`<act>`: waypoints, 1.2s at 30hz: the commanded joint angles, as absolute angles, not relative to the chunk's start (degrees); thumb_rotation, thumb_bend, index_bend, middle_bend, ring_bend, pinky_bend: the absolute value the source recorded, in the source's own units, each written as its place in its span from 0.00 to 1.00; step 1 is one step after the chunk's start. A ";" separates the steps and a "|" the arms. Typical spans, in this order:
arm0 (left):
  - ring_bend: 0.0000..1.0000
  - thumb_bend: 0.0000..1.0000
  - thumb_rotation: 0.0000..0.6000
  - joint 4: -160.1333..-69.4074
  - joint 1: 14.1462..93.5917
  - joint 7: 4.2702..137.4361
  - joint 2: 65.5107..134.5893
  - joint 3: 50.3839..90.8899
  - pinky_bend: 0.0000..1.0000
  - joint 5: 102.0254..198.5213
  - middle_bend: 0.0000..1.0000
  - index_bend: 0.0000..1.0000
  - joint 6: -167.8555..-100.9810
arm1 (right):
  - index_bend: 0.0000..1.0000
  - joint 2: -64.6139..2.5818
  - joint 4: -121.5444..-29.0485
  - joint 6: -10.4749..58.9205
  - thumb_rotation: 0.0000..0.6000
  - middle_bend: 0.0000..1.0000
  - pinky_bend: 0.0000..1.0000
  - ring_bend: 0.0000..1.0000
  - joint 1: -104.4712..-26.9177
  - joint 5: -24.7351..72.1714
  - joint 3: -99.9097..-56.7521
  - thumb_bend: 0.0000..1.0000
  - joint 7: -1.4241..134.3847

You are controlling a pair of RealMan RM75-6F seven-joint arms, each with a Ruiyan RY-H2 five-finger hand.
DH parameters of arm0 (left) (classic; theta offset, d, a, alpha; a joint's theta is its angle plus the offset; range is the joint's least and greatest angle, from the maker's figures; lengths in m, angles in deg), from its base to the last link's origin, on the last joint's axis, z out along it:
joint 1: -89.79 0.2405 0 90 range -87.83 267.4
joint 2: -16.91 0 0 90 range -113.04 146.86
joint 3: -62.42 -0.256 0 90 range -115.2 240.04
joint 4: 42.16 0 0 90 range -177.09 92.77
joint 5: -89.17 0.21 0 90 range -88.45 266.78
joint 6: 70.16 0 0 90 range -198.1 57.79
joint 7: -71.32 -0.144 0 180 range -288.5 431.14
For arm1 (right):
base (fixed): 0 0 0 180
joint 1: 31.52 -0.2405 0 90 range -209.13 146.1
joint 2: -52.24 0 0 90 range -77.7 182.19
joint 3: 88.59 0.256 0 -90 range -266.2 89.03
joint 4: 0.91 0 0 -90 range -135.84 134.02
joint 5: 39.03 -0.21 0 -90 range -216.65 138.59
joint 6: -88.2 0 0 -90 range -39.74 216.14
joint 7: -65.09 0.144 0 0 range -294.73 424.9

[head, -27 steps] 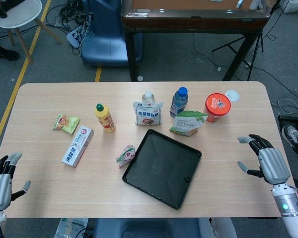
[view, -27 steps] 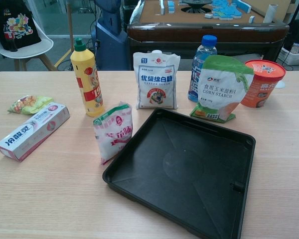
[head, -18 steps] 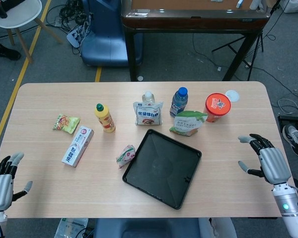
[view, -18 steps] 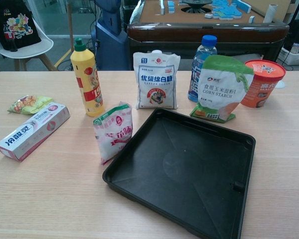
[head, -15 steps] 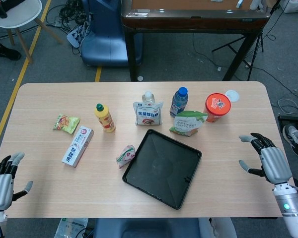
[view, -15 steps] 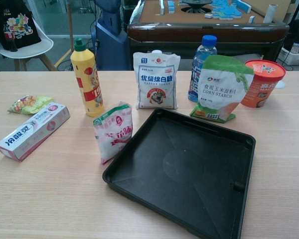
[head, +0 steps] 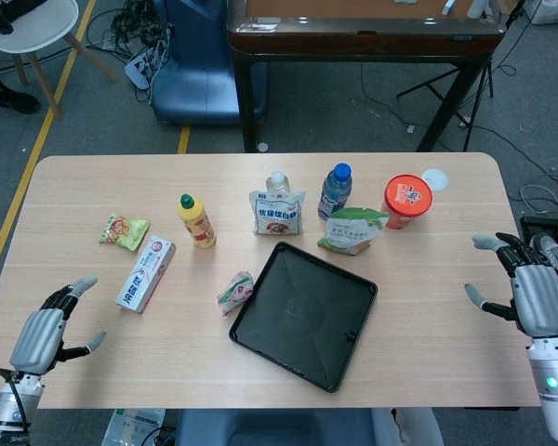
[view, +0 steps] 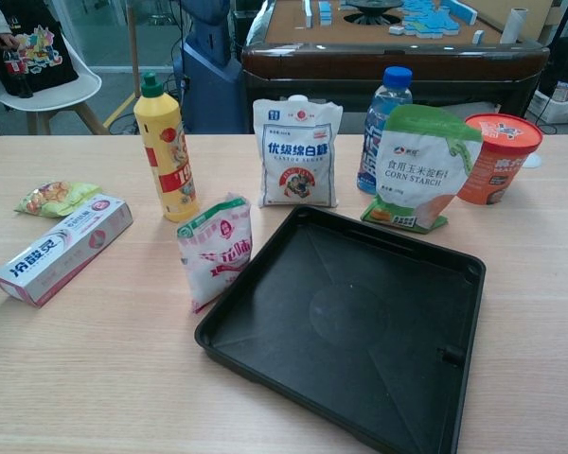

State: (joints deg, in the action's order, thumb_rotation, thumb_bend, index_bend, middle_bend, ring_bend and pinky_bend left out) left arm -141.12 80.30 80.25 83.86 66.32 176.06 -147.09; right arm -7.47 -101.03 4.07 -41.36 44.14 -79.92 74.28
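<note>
1. Left hand [head: 43,332]: fingers spread, holding nothing, over the near left part of the table [head: 93,195]. Nearest thing is the toothpaste box [head: 145,274], just up and to the right of it, not touching.
2. Right hand [head: 532,290]: fingers spread, holding nothing, at the table's right edge, well apart from all items.
3. Toothpaste box: one, white with red, Chinese lettering along the side; lies flat on the left part of the table.
4. White pouch [view: 297,153]: one, blue Chinese text; the small Latin line beneath is too fine to read. Stands upright behind the tray.
5. Green-topped pouch [view: 418,168]: one, reads "CORN STARCH".
6. Water bottle [view: 381,121]: one, blue cap, partly behind the corn starch pouch.
7. Yellow squeeze bottle [view: 163,151]: one, green cap, red label.
8. Red-lidded cup [view: 499,155]: one.
9. Small packet [view: 214,249]: one, pink print, beside the tray's left corner.
10. Snack packet [view: 55,197]: one, yellow-green.
11. Black tray [view: 265,326]: one.
</note>
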 commanded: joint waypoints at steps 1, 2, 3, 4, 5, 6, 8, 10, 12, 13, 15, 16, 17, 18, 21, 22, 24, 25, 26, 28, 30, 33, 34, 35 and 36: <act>0.14 0.22 1.00 -140.45 75.97 83.78 84.48 66.90 0.14 176.02 0.15 0.13 -141.39 | 0.25 -6.93 -101.53 4.02 1.00 0.32 0.20 0.16 -41.15 43.95 -79.84 0.24 74.22; 0.14 0.22 1.00 -140.02 74.80 84.60 85.00 67.06 0.15 175.64 0.15 0.13 -139.64 | 0.25 -6.75 -101.72 3.98 1.00 0.32 0.20 0.16 -41.07 43.86 -79.80 0.24 74.18; 0.14 0.22 1.00 -139.72 73.96 85.17 85.43 67.17 0.15 175.42 0.15 0.13 -138.42 | 0.25 -6.64 -101.86 3.93 1.00 0.32 0.20 0.16 -40.99 43.79 -79.78 0.24 74.13; 0.14 0.22 1.00 -139.38 73.14 85.73 85.90 67.26 0.15 175.24 0.15 0.13 -137.26 | 0.25 -6.55 -101.98 3.86 1.00 0.32 0.20 0.16 -40.91 43.74 -79.77 0.24 74.10; 0.14 0.22 1.00 -139.06 72.34 86.26 86.37 67.30 0.15 175.04 0.15 0.13 -136.07 | 0.25 -6.47 -102.08 3.80 1.00 0.32 0.20 0.16 -40.84 43.72 -79.77 0.24 74.08; 0.14 0.22 1.00 -138.72 71.32 86.93 86.98 67.34 0.15 174.79 0.15 0.13 -134.57 | 0.25 -6.36 -102.19 3.76 1.00 0.32 0.20 0.16 -40.74 43.68 -79.78 0.24 74.02; 0.14 0.22 1.00 -138.34 69.64 88.32 88.17 67.56 0.15 174.19 0.15 0.12 -132.24 | 0.25 -6.20 -102.33 3.74 1.00 0.32 0.20 0.16 -40.61 43.60 -79.80 0.24 73.94; 0.14 0.22 1.00 -137.75 68.24 88.97 89.35 67.85 0.16 173.69 0.15 0.11 -130.54 | 0.25 -6.11 -102.39 3.82 1.00 0.32 0.20 0.16 -40.53 43.51 -79.84 0.24 73.89; 0.14 0.22 1.00 -136.58 66.73 88.76 91.11 68.40 0.16 172.91 0.15 0.11 -129.09 | 0.25 -6.06 -102.42 3.94 1.00 0.32 0.20 0.16 -40.46 43.38 -79.87 0.24 73.88; 0.14 0.22 1.00 -136.13 66.13 88.47 91.84 68.60 0.16 172.62 0.15 0.11 -128.55 | 0.25 -6.02 -102.43 3.99 1.00 0.32 0.20 0.16 -40.44 43.33 -79.88 0.24 73.89; 0.15 0.22 1.00 -135.21 64.82 87.71 93.42 69.05 0.17 171.96 0.15 0.11 -127.50 | 0.25 -5.95 -102.42 4.04 1.00 0.32 0.20 0.16 -40.34 43.17 -79.89 0.24 73.88; 0.15 0.22 1.00 -134.84 64.28 87.46 94.10 69.30 0.17 171.61 0.15 0.11 -127.11 | 0.25 -5.93 -102.39 4.08 1.00 0.32 0.20 0.16 -40.31 43.08 -79.88 0.24 73.87; 0.15 0.22 1.00 -134.32 63.56 87.20 94.98 69.66 0.17 170.98 0.15 0.11 -126.49 | 0.25 -5.93 -102.35 4.14 1.00 0.32 0.20 0.16 -40.26 43.01 -79.91 0.24 73.90; 0.15 0.22 1.00 -133.90 63.02 87.01 95.61 69.93 0.17 170.45 0.15 0.11 -125.98 | 0.25 -5.94 -102.32 4.19 1.00 0.32 0.20 0.16 -40.25 42.99 -79.92 0.24 73.93; 0.15 0.22 1.00 -132.29 61.24 86.34 97.61 70.62 0.18 168.68 0.15 0.11 -124.10 | 0.25 -5.99 -102.21 4.39 1.00 0.32 0.20 0.16 -40.27 43.01 -79.96 0.24 73.97; 0.15 0.22 1.00 -131.76 60.76 86.08 98.21 70.79 0.18 168.16 0.15 0.11 -123.62 | 0.25 -6.01 -102.16 4.43 1.00 0.32 0.20 0.16 -40.27 43.02 -79.96 0.24 74.01; 0.16 0.22 1.00 -130.54 59.74 85.65 99.62 71.20 0.18 166.98 0.16 0.11 -122.64 | 0.25 -6.03 -102.05 4.42 1.00 0.32 0.20 0.16 -40.22 43.02 -79.95 0.24 74.08; 0.16 0.22 1.00 -130.04 59.33 85.47 100.19 71.36 0.19 166.48 0.16 0.11 -122.23 | 0.25 -6.04 -102.02 4.45 1.00 0.32 0.20 0.16 -40.21 42.96 -79.92 0.24 74.09; 0.16 0.22 1.00 -129.44 58.82 85.27 100.90 71.53 0.19 165.88 0.16 0.11 -121.74 | 0.25 -6.03 -101.98 4.49 1.00 0.32 0.20 0.16 -40.18 42.92 -79.94 0.24 74.12; 0.16 0.22 1.00 -128.62 58.10 85.08 101.85 71.71 0.19 165.12 0.16 0.11 -121.02 | 0.25 -6.06 -101.90 4.54 1.00 0.32 0.20 0.16 -40.14 42.85 -79.94 0.24 74.17; 0.16 0.22 1.00 -127.64 57.31 84.94 102.95 71.79 0.19 164.35 0.16 0.11 -120.13 | 0.25 -6.07 -101.83 4.63 1.00 0.32 0.20 0.16 -40.07 42.72 -79.97 0.24 74.23; 0.16 0.22 1.00 -126.27 56.17 85.05 104.59 71.90 0.19 163.32 0.16 0.11 -118.76 | 0.25 -6.09 -101.66 4.67 1.00 0.32 0.20 0.16 -39.95 42.58 -80.00 0.24 74.34; 0.16 0.22 1.00 -125.83 55.80 85.09 105.11 72.00 0.19 163.01 0.16 0.11 -118.34 | 0.25 -6.11 -101.62 4.68 1.00 0.32 0.20 0.16 -39.92 42.51 -79.99 0.24 74.38; 0.16 0.22 1.00 -125.14 55.30 85.11 105.86 72.19 0.19 162.59 0.16 0.11 -117.90 | 0.25 -6.11 -101.56 4.72 1.00 0.32 0.20 0.16 -39.87 42.44 -80.00 0.24 74.47; 0.16 0.22 1.00 -124.56 54.93 85.11 106.45 72.37 0.19 162.28 0.16 0.11 -117.63 | 0.25 -6.11 -101.51 4.73 1.00 0.32 0.20 0.16 -39.84 42.41 -80.00 0.24 74.54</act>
State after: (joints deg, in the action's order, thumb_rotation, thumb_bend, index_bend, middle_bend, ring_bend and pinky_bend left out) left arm -125.22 55.49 85.09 105.76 72.11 162.79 -118.15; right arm -6.11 -101.51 4.72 -39.84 42.41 -80.00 74.54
